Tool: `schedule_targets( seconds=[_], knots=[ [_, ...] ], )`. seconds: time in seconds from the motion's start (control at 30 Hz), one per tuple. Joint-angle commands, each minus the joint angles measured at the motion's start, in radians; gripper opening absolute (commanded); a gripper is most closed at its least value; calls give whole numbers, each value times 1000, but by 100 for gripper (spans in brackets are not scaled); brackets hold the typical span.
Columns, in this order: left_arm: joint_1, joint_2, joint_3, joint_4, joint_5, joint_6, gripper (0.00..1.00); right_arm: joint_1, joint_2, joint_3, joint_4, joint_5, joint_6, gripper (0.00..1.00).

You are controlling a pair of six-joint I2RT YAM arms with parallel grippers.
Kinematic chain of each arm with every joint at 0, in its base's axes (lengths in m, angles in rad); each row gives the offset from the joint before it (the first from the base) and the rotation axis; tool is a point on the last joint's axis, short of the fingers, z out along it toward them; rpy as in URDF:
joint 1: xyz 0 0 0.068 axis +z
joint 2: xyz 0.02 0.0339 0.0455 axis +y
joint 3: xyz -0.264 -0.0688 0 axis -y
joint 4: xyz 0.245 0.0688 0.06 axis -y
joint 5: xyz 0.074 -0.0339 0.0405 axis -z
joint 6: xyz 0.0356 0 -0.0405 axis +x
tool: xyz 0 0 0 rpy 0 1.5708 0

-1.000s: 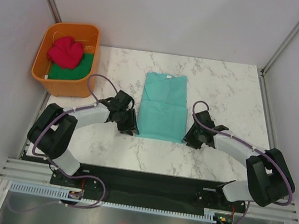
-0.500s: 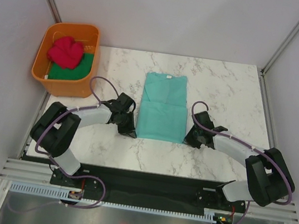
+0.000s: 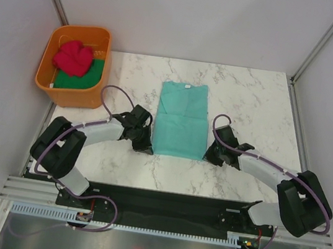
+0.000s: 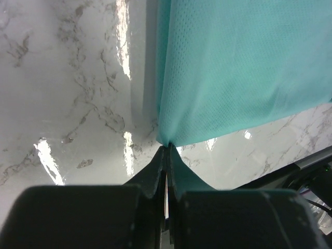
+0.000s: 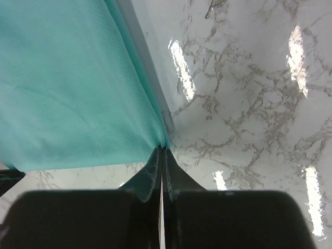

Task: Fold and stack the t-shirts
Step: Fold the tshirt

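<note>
My left gripper [image 3: 149, 149] is clamped tight on the near left corner of the teal t-shirt [image 3: 183, 121]. In the left wrist view the two fingers [image 4: 155, 174] meet with only a sliver of teal cloth pinched between them. My right gripper [image 3: 206, 157] mirrors it, closed on the near right corner of the same shirt. The right wrist view shows its jaws pressed together with the fabric's corner at their tips.

The white marble table [image 3: 259, 94] carries all of this. The teal t-shirt lies in the middle of it as a long narrow strip, collar end toward the far edge and hem end toward the near edge, where both grippers hold it. From each wrist camera I see the mesh cloth fanning out from the pinch, and its side edge throws a shadow on the marble.

The orange tub [image 3: 74, 94] stands at the table's far left corner, well apart from the teal shirt. Inside it, the red t-shirt [image 3: 73, 57] is bunched in a heap on top of the dark green t-shirt [image 3: 80, 80], which lies along the tub's bottom.
</note>
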Motion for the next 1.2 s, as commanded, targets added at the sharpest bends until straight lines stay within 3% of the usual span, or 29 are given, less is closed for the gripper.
schedule_targets(
  seconds=[0.0, 0.5, 0.83, 1.17],
  knots=[
    [-12, -78, -23, -4, -18, -37, 2, 18, -58, -11, -18, 15, -3, 0],
    [-41, -229, -40, -78, -19, -69, 2, 36, -193, 12, -72, 37, -40, 0],
    [-5, -197, 150, -144, -12, -33, 2, 36, -164, 179, -127, 93, -124, 0],
    [98, -79, 394, -182, -7, 21, 2, 7, 48, 469, -142, 152, -230, 0]
  ],
)
